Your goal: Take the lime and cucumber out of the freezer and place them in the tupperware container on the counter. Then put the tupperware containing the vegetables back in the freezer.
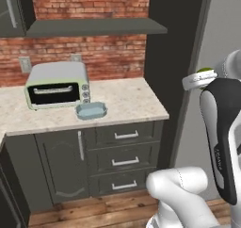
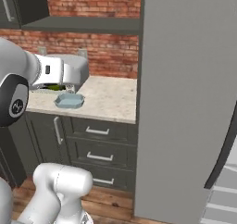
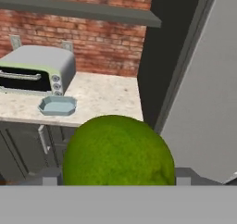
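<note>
The freezer [image 2: 185, 102] is the biggest thing. In the right base view its big grey door fills the right side, with a dark curved handle [image 2: 224, 153] and pale shelves low in the corner. The tabletop [image 1: 117, 104] sits to its left, over dark drawers. A pale green toaster oven [image 1: 56, 85] stands on it, and the small blue-grey tupperware container [image 1: 91, 110] lies just in front, with nothing in it. In the hand view the lime [image 3: 118, 151] looks huge, sitting right between the jaws. They stand wide and hold the lime. In the left base view, a bit of it peeks out above the hand.
</note>
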Tool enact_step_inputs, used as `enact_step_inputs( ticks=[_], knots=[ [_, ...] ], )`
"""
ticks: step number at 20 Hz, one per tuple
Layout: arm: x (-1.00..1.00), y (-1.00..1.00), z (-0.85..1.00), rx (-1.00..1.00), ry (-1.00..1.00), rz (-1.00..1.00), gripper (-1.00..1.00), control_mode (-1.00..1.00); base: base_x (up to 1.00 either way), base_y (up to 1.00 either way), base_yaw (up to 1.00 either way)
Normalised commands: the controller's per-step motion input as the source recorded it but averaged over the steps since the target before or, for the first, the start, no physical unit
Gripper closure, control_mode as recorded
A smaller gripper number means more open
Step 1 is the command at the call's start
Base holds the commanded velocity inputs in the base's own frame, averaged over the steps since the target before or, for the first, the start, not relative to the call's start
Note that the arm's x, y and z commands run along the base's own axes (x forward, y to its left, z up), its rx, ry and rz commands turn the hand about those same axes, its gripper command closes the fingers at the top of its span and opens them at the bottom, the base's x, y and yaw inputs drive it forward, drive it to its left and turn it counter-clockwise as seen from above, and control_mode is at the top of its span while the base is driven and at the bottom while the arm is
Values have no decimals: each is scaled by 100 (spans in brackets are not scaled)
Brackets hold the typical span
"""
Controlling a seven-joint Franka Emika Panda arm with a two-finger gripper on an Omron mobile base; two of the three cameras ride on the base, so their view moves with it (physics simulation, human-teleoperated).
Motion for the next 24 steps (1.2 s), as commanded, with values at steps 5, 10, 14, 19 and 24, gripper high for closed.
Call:
enact_step_inputs(
  ticks=[5,10,14,19,24],
  knots=[
    [0,0,0,0,0,0,100,100,31,51,0],
    [0,0,0,0,0,0,100,100,40,47,0],
    [0,0,0,0,0,0,100,100,52,40,0],
    [0,0,0,0,0,0,100,100,54,36,0],
    [0,0,0,0,0,0,100,100,51,30,0]
  ],
)
